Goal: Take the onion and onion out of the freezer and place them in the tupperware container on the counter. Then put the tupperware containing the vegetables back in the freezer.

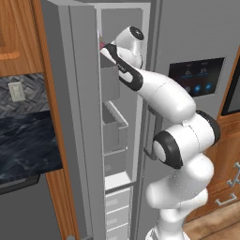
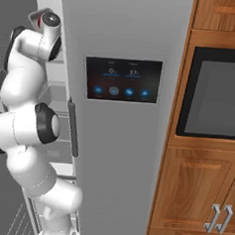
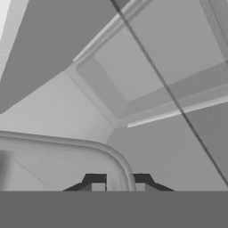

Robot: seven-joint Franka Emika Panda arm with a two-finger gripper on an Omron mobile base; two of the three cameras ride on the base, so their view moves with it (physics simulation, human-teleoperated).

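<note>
The freezer (image 1: 115, 140) stands open, with pale walls, grey door bins and drawers below. My arm reaches into its top shelf level. A sliver of maroon onion (image 1: 100, 44) shows right beside the hand, and I cannot tell whether they touch. In the hand view my gripper (image 3: 119, 186) is partly open, its dark fingertips (image 3: 98, 183) apart on either side of the curved rim of the pale tupperware container. The second onion is out of view. The dark marbled counter (image 1: 26, 140) lies to the left.
The fridge door with the dark display panel (image 2: 123, 80) is just right of the arm, its handle (image 2: 73, 129) close to the elbow. A wooden cabinet side (image 1: 51, 117) borders the freezer on the left. A wall oven (image 2: 215, 94) and wooden drawers (image 2: 203, 200) are to the right.
</note>
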